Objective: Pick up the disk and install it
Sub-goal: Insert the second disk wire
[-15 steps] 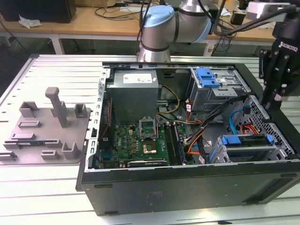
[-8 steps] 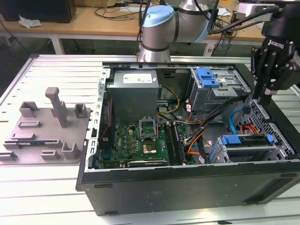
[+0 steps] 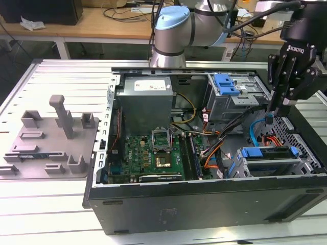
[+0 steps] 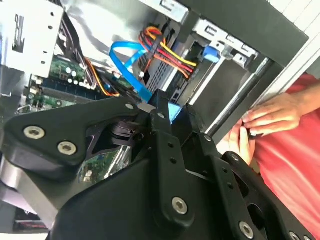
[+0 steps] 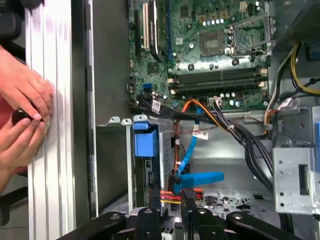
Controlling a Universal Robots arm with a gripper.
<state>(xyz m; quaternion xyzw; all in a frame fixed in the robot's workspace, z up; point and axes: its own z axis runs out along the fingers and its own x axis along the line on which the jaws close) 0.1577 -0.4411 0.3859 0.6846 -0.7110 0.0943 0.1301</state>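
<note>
One grey fixture plate (image 3: 51,148) at the exterior view's far left, then the open computer case (image 3: 204,204) mid-frame. Lower right, the disk (image 3: 270,159) lying in its bay, blue rail on top, seemingly seated already, with perhaps only cabling left. Just above it, the gripper (image 3: 271,115) beside a blue cable (image 3: 251,137), part open.

Black gripper (image 4: 167,117) hangs right over a small blue connector (image 4: 175,111), blue cable (image 4: 127,60) looping beside red and yellow wires (image 4: 167,52), a person's hands (image 4: 265,122) resting just outside the case.
</note>
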